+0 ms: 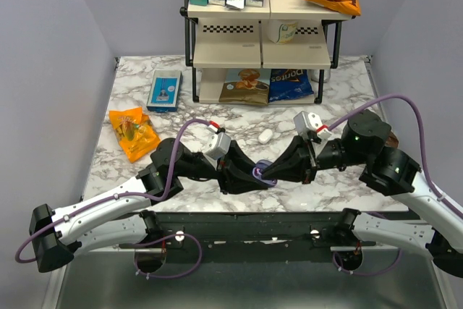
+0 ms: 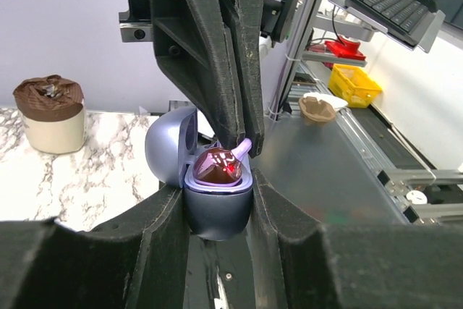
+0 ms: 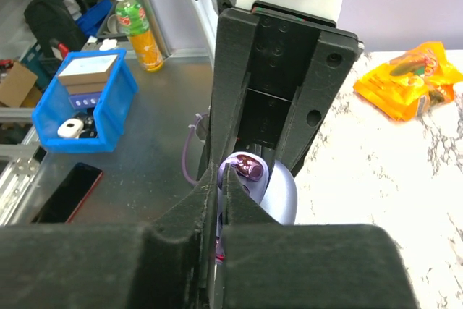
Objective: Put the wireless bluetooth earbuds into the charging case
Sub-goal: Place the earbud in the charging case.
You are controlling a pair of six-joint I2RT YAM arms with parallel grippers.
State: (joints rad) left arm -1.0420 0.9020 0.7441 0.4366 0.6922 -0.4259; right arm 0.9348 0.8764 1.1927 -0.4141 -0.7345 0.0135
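Observation:
The charging case [image 2: 215, 211], lavender-blue with its lid [image 2: 168, 151] hinged open, is clamped in my left gripper [image 2: 217, 197] high above the table. One of the earbuds [image 2: 219, 165], glossy dark purple, sits in the case's pale inside. My right gripper [image 2: 244, 142] comes in level from the right with its jaws shut, and their ends touch the seated earbud's lavender stem. In the right wrist view the right gripper [image 3: 226, 173] reaches the case [image 3: 281, 197], beside the seated bud [image 3: 250, 168]. From above, both grippers meet at the case [image 1: 262, 171].
A white oval case [image 1: 265, 136] lies on the marble behind the grippers. An orange snack bag [image 1: 132, 132] and a blue box [image 1: 164, 90] are at the left. A three-tier rack [image 1: 260, 41] with chip bags stands at the back. A brown-topped cup [image 2: 49, 113] stands on the right.

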